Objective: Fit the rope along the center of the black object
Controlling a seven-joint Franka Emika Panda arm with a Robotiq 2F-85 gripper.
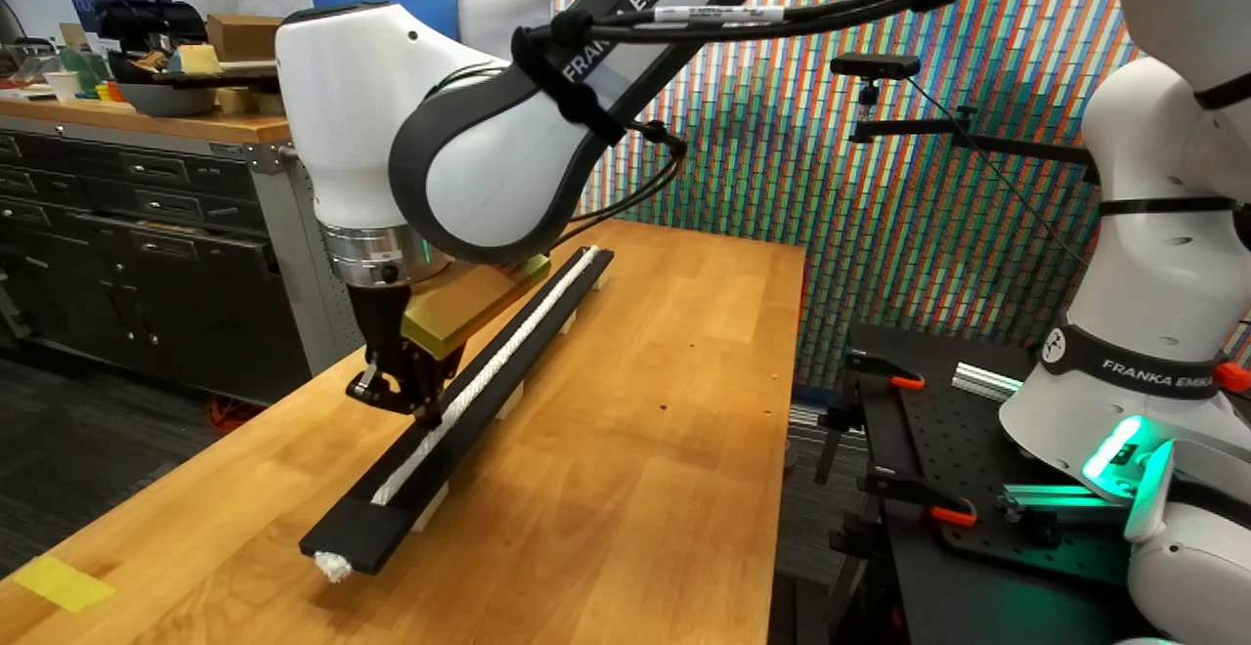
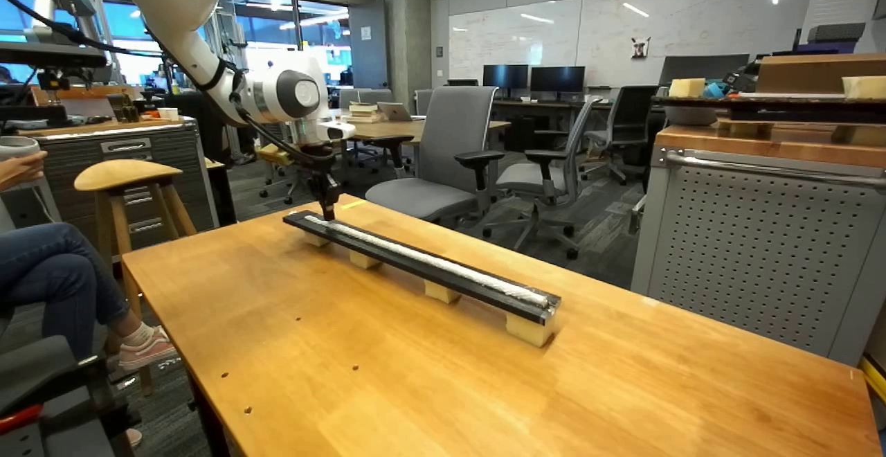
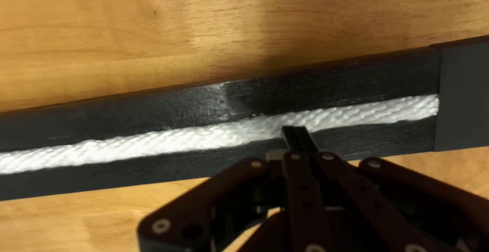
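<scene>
One long, flat black rail (image 3: 244, 101) raised on four pale wooden blocks (image 2: 441, 292), both exterior views; one light-brown wooden desk (image 2: 554, 401) underneath. One white braided rope (image 3: 217, 137) lies lengthwise along the rail's middle, running from left edge to right side of the wrist view, where it meets one flat black cover piece (image 3: 462, 95). One frayed white tuft (image 1: 334, 567) pokes out at the rail's end, lower left in an exterior view. One black two-fingered claw (image 3: 295, 128), lower right of the wrist view: closed, both fingertips (image 3: 290, 135) together, tips over the rope's lower edge; contact unclear.
</scene>
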